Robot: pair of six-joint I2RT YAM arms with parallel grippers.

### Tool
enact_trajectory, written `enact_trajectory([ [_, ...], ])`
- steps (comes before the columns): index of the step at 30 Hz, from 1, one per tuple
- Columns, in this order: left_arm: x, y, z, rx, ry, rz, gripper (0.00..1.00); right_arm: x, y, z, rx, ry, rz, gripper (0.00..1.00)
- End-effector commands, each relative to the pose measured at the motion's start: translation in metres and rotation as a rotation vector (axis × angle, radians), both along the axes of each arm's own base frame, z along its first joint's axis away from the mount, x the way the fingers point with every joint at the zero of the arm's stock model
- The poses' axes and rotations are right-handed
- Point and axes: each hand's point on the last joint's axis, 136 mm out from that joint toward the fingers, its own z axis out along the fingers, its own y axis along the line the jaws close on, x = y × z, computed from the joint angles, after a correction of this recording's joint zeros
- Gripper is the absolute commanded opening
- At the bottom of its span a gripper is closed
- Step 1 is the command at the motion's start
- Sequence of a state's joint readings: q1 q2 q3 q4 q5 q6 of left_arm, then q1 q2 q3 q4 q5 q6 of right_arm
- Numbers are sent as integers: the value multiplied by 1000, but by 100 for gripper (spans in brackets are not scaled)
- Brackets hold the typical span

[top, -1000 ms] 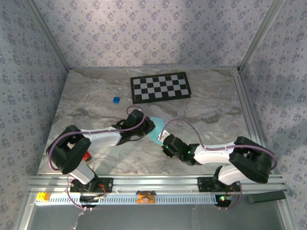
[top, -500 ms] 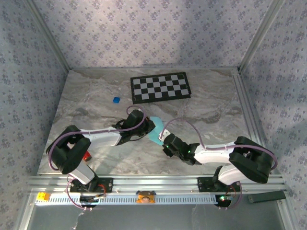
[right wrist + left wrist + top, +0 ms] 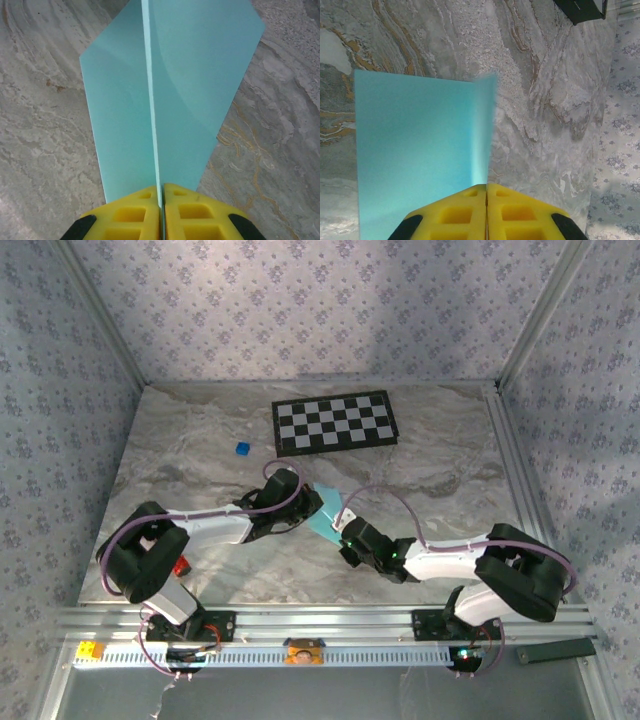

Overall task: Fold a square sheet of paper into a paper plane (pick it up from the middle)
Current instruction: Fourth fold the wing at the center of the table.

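The square sheet of paper [image 3: 326, 508] is light blue and sits mid-table between the two arms, creased and partly lifted. In the left wrist view the paper [image 3: 420, 150] spreads flat to the left, with a raised fold running into my left gripper [image 3: 486, 186], whose yellow jaws are pressed together on it. In the right wrist view the paper [image 3: 190, 75] stands as an upright crease with a flap on each side. My right gripper [image 3: 161, 187] is shut on that crease. From above, the left gripper [image 3: 308, 502] and right gripper [image 3: 343, 530] meet at the sheet from opposite sides.
A black-and-white checkerboard [image 3: 334, 422] lies at the back centre. A tiny dark-blue cube [image 3: 241, 448] sits to its left. A small red object [image 3: 181, 567] rests by the left arm's base. The marble table [image 3: 450, 470] is bounded by metal frame posts and patterned walls.
My right gripper has closed onto the paper's crease. The sheet now looks pulled up into a sharper fold between the two grippers. The arms have barely shifted.
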State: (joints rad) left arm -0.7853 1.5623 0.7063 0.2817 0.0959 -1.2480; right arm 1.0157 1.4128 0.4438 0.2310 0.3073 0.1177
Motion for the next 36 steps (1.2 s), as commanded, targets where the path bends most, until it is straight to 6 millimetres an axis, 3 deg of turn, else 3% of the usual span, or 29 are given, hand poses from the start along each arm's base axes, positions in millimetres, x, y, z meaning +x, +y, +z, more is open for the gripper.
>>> enact_trajectory([
  [1, 1, 8, 5, 0, 1, 29, 15, 2, 5, -1, 23, 23, -16, 10],
  [7, 1, 17, 11, 28, -14, 50, 36, 6, 8, -6, 35, 47, -41, 9],
  [11, -3, 27, 14, 59, -19, 66, 39, 7, 9, -7, 44, 55, -53, 10],
  [18, -8, 41, 2, 97, 26, 101, 58, 7, 10, -4, 64, 59, -57, 14],
  [27, -1, 31, -7, 84, 72, 66, 57, 7, 12, 2, 88, 56, -48, 17],
  [36, 1, 31, -17, 86, 124, 58, 44, 3, 13, 7, 107, 62, -20, 20],
])
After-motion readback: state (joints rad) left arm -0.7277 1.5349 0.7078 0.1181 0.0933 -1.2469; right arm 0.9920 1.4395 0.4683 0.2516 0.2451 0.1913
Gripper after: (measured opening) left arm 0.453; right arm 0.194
